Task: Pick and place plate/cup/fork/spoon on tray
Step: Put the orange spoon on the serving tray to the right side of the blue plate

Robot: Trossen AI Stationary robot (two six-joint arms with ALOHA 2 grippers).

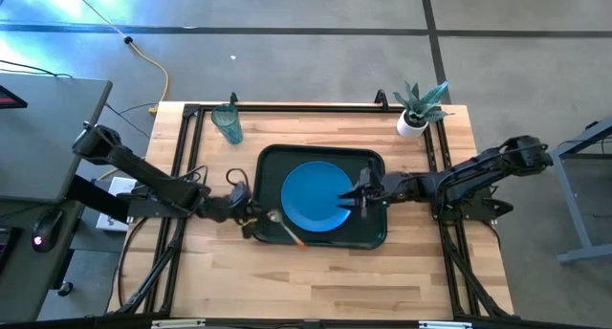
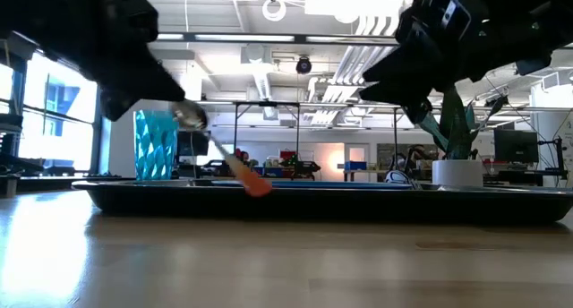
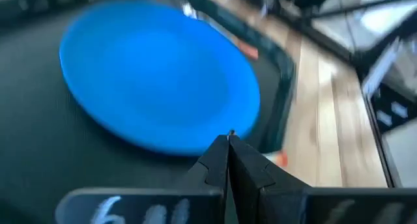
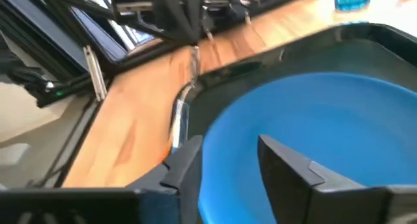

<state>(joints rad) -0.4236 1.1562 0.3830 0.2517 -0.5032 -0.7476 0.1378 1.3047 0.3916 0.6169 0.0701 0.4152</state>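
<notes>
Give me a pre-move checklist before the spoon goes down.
1. Left gripper shut on spoon: ok, held near the bowl with the handle slanting down.
2. Spoon over tray: ok, at its near left corner.
3. Plate on tray: ok.
4. Right gripper out of the way: ok, open over the plate's right edge, far from the spoon. Whether it touches the plate: cannot tell.
5. Cup on tray: not ok, it stands on the table beyond the tray.
6. Fork placed: cannot tell.
</notes>
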